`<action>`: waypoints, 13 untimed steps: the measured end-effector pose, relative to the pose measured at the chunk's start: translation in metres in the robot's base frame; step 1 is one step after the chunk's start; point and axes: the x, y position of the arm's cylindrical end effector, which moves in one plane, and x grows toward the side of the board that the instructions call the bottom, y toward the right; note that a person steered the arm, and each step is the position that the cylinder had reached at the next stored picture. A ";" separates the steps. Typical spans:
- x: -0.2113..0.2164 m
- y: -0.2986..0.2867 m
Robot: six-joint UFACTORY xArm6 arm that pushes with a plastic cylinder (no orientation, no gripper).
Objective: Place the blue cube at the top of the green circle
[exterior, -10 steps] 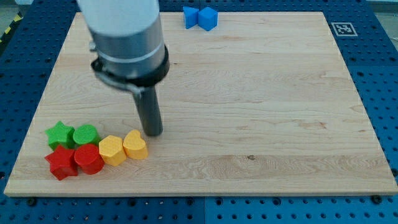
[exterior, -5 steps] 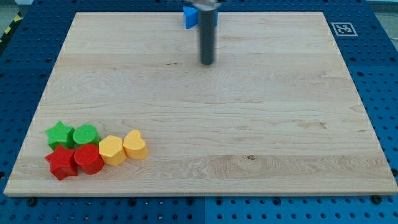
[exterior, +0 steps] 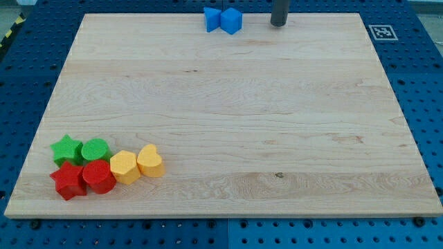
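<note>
My tip, a bare dark rod with no pincer, stands right of the blue cube, far from the green circle.

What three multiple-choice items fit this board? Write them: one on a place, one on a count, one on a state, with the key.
1. Where is my tip?
A. Among the red blocks
B. At the view's top edge, right of the blue cube
C. At the board's centre

2. How many yellow blocks are there?
A. Two
B. One
C. Four

3. How do the blue cube and the green circle stand?
A. Touching
B. Stacked
C. Far apart

Key: 1 B, the rod ends beside the cube with a gap between them. 2 A, a yellow block and a yellow heart lie side by side. 3 C, the cube is at the view's top, the circle at bottom left.
</note>
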 end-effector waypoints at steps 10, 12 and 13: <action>0.032 -0.187; 0.074 -0.208; 0.095 -0.226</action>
